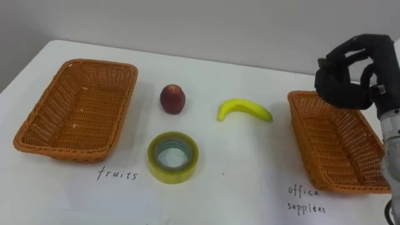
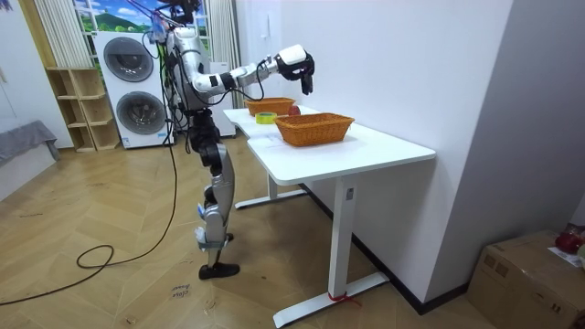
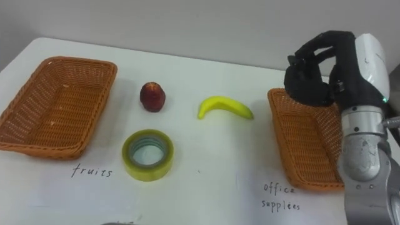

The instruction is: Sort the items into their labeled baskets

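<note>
A red apple (image 1: 173, 99) and a yellow banana (image 1: 244, 110) lie in the middle of the white table (image 1: 250, 181). In front of them sits a roll of yellow-green tape (image 1: 173, 157). The wicker basket (image 1: 103, 64) at the left, labelled fruits, holds nothing. Nothing lies in the visible part of the basket (image 1: 300, 97) at the right, labelled office supplies. My right hand (image 1: 344, 75) hovers above the far left corner of the right basket, fingers curved, nearly closed to the thumb, nothing in it. In the room view I stand at the table's long side with that hand (image 2: 297, 62) raised over the table.
Handwritten labels mark the table in front of each basket. Bare tabletop lies between the baskets around the fruit and tape. A wall runs close behind the table's far edge. Washing machines (image 2: 132, 87) stand behind me in the room view.
</note>
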You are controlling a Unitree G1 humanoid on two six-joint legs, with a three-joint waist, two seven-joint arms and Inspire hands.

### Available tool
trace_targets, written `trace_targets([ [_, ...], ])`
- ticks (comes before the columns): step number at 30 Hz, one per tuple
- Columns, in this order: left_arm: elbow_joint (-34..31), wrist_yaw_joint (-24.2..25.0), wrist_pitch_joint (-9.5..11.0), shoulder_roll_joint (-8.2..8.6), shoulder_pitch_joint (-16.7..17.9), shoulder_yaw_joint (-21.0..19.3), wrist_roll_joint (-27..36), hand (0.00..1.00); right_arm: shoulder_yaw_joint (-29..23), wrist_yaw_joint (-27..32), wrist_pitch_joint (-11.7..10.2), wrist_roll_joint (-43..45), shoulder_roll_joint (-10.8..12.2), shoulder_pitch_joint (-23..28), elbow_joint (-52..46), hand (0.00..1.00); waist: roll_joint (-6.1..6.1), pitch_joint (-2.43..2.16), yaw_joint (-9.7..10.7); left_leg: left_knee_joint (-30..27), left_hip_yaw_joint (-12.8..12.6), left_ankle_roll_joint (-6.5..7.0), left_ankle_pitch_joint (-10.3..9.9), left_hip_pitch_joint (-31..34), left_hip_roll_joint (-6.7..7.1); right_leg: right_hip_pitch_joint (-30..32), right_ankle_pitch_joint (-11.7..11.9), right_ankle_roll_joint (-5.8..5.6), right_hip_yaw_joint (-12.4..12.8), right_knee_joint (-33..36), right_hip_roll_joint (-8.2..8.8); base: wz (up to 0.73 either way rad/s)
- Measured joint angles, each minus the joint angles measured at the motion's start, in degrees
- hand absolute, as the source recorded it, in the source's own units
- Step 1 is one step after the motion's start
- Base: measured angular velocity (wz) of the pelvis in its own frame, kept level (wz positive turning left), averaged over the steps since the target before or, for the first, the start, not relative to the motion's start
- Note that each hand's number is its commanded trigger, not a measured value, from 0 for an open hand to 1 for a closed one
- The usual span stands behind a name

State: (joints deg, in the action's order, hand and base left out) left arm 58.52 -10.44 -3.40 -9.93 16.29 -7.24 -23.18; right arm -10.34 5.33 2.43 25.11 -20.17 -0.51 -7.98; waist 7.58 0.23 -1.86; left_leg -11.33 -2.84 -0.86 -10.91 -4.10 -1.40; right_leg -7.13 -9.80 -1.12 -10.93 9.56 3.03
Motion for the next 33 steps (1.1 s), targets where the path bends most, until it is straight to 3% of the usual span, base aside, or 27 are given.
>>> trace_targets([
  [11,0.0,0.2,0.0,-0.03,0.5,-0.3,0.1,0.0,0.0,1.5,-1.3,-2.9,-0.1,5.3,4.5,1.0,-0.36,0.3,0.3,0.2,-0.2,0.0,0.0,-0.5,-0.06,-0.6,0.0,-0.01,0.0,0.2,0.0,0.0],
  [21,-1.9,1.0,0.0,0.17,1.1,-0.5,-0.1,0.0,0.0,1.6,-1.3,-4.2,-0.1,5.4,6.0,1.0,-1.43,-0.1,0.4,0.0,-0.2,0.0,0.0,-0.4,-0.03,-1.0,0.0,-0.05,0.1,0.0,0.02,0.0],
  [33,-1.6,-0.3,-0.3,0.25,1.3,-0.8,-0.1,0.0,-0.1,1.6,-1.2,-4.4,-0.1,5.4,13.2,1.0,-1.48,-0.06,0.1,0.1,-0.1,0.01,0.0,-0.5,0.05,-1.1,-0.2,-0.2,0.2,-0.1,0.06,0.0],
])
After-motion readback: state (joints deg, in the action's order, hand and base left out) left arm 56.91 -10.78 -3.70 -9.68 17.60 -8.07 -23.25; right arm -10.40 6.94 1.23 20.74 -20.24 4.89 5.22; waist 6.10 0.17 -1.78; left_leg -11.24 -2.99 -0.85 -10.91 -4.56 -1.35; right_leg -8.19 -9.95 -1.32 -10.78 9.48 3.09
